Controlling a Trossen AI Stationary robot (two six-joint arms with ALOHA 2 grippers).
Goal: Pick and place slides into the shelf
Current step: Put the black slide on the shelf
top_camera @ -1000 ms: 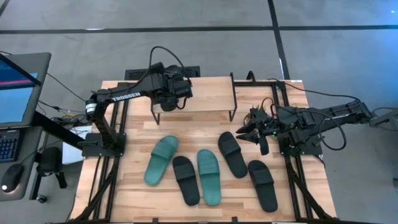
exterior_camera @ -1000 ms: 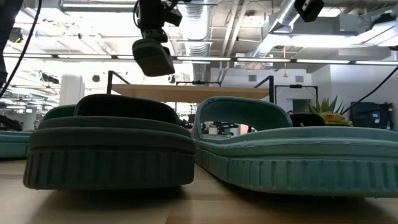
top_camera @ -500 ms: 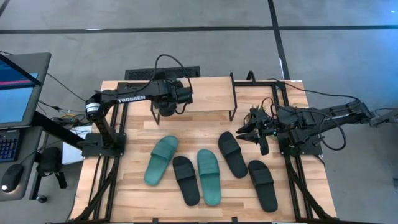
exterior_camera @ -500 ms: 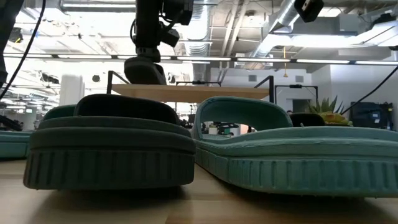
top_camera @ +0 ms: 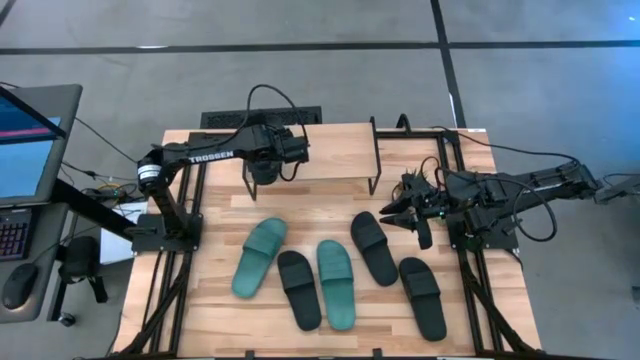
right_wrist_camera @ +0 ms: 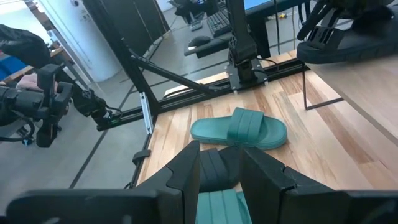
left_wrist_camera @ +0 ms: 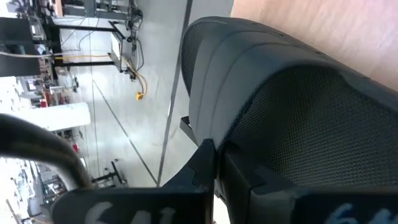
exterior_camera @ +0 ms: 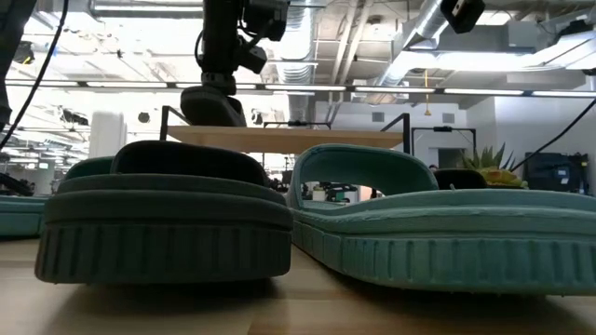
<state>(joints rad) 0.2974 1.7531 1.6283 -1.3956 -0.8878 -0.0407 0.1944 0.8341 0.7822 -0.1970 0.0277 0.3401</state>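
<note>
My left gripper [top_camera: 270,158] is shut on a black slide [exterior_camera: 212,104] over the left end of the shelf [top_camera: 330,150], a low rack with a light wooden top board. Whether the slide touches the board, I cannot tell. Several more slides lie flat on their soles on the table: two teal ones [top_camera: 260,257] [top_camera: 337,283] and three black ones [top_camera: 299,289] [top_camera: 373,247] [top_camera: 422,297]. My right gripper [right_wrist_camera: 221,171] hangs open at the table's right side, above the slides, with nothing between its fingers. My left gripper pinches the black slide between its two fingers at an edge [left_wrist_camera: 214,149]; which part of the slide that is, the close view does not show. The fingers slant down from above. The slide hangs roughly level below them, just over the shelf's top board [exterior_camera: 279,138].
The shelf's thin black legs [top_camera: 376,185] stand on the far part of the table. A monitor [top_camera: 25,140] and keyboard are off the table's left edge. Bare wood lies between the shelf and the row of slides.
My left gripper has come down toward the shelf's top board with the black slide. The slide, tilted a second ago, now hangs closer to level and just above the board.
</note>
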